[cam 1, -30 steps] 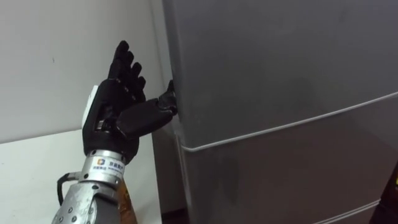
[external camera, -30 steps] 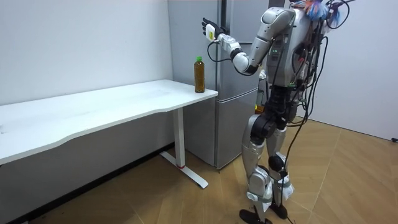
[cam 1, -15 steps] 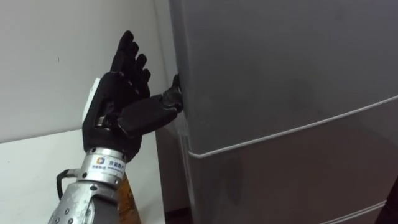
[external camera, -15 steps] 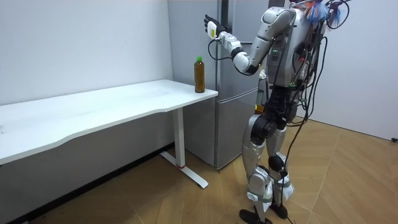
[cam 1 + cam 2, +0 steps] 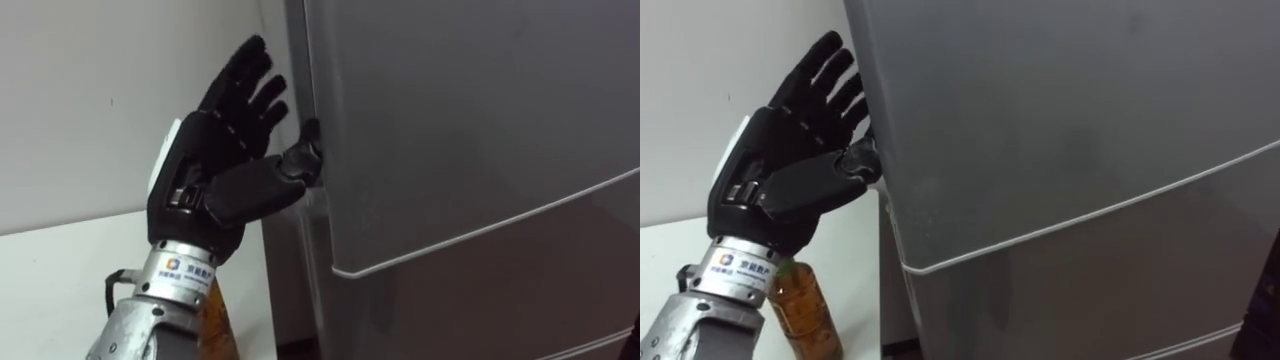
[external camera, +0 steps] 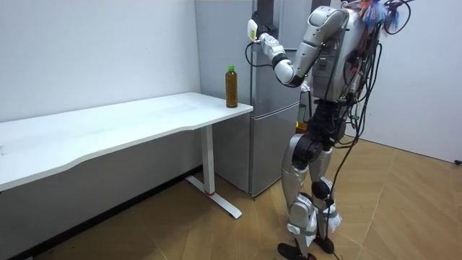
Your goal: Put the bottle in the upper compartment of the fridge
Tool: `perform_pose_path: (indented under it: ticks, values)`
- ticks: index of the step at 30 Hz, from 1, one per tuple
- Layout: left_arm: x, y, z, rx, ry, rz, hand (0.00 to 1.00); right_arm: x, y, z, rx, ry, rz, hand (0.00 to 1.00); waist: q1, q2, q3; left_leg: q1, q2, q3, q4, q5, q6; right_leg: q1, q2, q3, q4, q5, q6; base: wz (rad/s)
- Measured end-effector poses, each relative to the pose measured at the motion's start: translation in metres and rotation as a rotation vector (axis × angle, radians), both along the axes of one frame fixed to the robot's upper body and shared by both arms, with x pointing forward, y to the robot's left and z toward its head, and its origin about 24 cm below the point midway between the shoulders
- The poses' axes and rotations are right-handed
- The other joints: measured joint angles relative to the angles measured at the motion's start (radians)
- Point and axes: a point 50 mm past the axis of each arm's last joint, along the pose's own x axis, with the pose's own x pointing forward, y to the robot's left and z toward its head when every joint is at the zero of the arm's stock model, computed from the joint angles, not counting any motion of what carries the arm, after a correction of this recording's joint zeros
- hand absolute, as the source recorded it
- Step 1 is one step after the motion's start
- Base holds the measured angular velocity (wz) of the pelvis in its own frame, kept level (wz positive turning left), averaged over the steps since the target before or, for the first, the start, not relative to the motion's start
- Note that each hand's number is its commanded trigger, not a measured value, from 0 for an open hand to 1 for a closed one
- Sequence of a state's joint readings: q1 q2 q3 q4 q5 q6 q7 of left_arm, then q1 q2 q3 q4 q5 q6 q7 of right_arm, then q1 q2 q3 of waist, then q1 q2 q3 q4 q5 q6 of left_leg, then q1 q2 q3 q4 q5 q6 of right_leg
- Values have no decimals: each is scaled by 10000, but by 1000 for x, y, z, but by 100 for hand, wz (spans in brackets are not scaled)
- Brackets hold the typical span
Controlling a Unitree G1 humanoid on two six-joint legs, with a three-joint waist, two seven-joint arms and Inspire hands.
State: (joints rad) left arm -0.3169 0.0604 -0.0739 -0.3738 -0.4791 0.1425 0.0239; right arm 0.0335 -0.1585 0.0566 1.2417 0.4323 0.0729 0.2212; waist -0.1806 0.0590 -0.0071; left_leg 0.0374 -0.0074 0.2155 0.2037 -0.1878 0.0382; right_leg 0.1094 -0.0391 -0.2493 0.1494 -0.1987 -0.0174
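Standing upright on the wooden floor (image 6: pixel 404 209), the robot faces the tall grey fridge (image 6: pixel 231 144) from close up, with its left arm lifted to about head height. From where I watch, the left hand (image 5: pixel 215 170) is up against the left edge of the upper door (image 5: pixel 470 120). The fingers (image 5: pixel 250 70) are straight and spread wide, pointing up and holding nothing, with the palm turned toward the fridge. The thumb (image 5: pixel 300 165) reaches sideways and its tip touches the door's edge, just above the pale seam (image 5: pixel 480 230) that separates the upper door from the lower door (image 5: pixel 500 300). The upper door has begun to open and stands out slightly from the lower door.

The bottle (image 6: pixel 231 87) is not in the hand. It stands upright on the white tabletop (image 6: pixel 130 126), at the corner nearest the fridge, just beside the fridge's side wall. It has a green cap and holds an amber-brown liquid. From the robot's own eyes it sits low, directly beneath the raised wrist, and the forearm covers part of it. It is well apart from the fingers above.

The tabletop runs off toward the room view's left along a plain white wall (image 6: pixel 94 50), which also rises behind the spread hand.
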Motion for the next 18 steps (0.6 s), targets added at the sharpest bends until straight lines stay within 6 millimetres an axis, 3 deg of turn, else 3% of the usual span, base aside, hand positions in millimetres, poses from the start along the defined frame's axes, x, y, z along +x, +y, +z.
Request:
perform_pose_path:
  ticks: [5,10,18]
  values:
    - [-3,-10,-1,209,-107,-656,96,0,-1,0,-52,-47,-8,0,132,34,18,-83,-12,-13,1,28,48,-98,-17,13,14,16,41,1]
    - [-6,-15,1,282,-320,-938,80,-1,-1,0,-74,-33,14,0,243,57,36,-100,-35,-26,-25,26,61,-115,-37,7,18,21,57,0]
    - [-7,-17,2,301,-561,-1164,79,-1,-2,0,-103,-85,29,0,269,69,62,-128,-51,-28,-23,15,78,-120,-47,8,20,26,67,0]
